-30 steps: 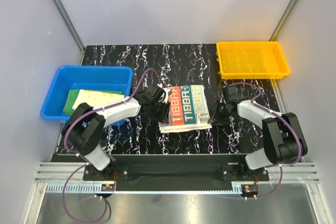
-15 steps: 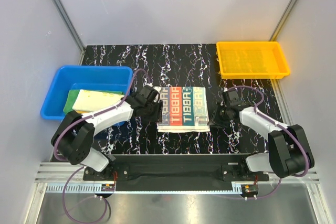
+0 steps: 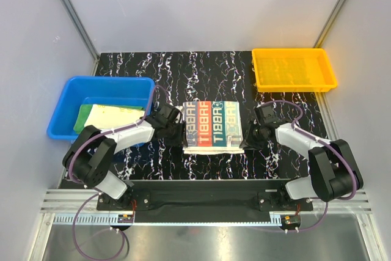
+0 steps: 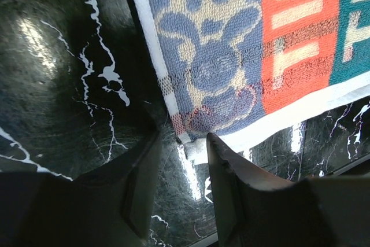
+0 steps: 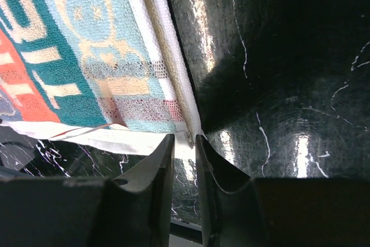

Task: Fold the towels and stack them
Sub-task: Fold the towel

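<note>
Leftward, blue bin (image 3: 101, 80) holds yellow towel (image 3: 116, 114) on green towel (image 3: 80, 119) (left end effector (image 4: 184, 137) spread, right end effector (image 5: 185, 138) unclear).

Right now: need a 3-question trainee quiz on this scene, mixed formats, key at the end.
1. True or false: the folded cream towel printed with multicoloured "RABBIT" words lies on the black marbled table, outside the blue plastic bin.
2. The left gripper and right gripper each have their fingertips at: A) a near corner of that towel; B) its centre; C) its far edge.
3. Which two cloths lie in the blue bin?
Key: 1 true; 2 A; 3 the plain green microfibre cloth and the pale yellow cloth.
</note>
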Controlling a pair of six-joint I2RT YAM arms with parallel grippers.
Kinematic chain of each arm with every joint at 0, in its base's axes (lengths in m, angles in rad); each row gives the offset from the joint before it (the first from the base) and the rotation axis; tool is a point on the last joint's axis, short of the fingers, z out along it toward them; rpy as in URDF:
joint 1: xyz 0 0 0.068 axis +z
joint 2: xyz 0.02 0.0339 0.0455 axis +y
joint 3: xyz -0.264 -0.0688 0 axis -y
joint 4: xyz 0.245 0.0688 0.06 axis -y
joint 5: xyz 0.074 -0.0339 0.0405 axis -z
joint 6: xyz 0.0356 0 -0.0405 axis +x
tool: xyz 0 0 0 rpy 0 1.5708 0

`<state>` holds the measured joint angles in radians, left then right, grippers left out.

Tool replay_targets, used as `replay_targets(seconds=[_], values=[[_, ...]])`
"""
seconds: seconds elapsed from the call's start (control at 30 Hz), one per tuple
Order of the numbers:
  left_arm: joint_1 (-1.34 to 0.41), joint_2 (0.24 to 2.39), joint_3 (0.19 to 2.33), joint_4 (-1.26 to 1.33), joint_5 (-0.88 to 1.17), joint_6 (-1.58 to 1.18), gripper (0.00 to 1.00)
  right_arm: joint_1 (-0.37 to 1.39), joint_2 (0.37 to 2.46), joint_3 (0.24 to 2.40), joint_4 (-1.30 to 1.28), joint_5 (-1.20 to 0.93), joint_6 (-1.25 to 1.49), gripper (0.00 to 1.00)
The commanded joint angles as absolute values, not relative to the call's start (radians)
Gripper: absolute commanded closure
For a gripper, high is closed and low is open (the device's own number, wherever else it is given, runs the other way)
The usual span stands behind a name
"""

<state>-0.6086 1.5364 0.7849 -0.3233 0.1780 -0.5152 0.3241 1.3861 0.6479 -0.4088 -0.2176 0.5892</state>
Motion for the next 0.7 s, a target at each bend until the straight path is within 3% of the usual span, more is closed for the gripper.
replay_targets(seconds=[0.0,0.23,0.53,0.67], values=[[-0.607,1.545,0.762,-0.236,0.215,-0.540,0.58,0.341,1.391,0.650,-0.362,-0.190,0.595,0.73],[-0.607,1.563,0.758,-0.227,0.216,-0.540,0.64,0.351,1.397,0.643,-0.354,-0.183,0.592,0.79],[-0.609,1.557,0.761,-0.262,0.181,-0.538,0.61,0.356,1.411,0.635,-0.357,-0.164,0.591,0.81],[-0.609,1.571,0.752,-0.267,0.186,-0.552,0.68,0.359,1.416,0.629,-0.348,-0.166,0.592,0.88]])
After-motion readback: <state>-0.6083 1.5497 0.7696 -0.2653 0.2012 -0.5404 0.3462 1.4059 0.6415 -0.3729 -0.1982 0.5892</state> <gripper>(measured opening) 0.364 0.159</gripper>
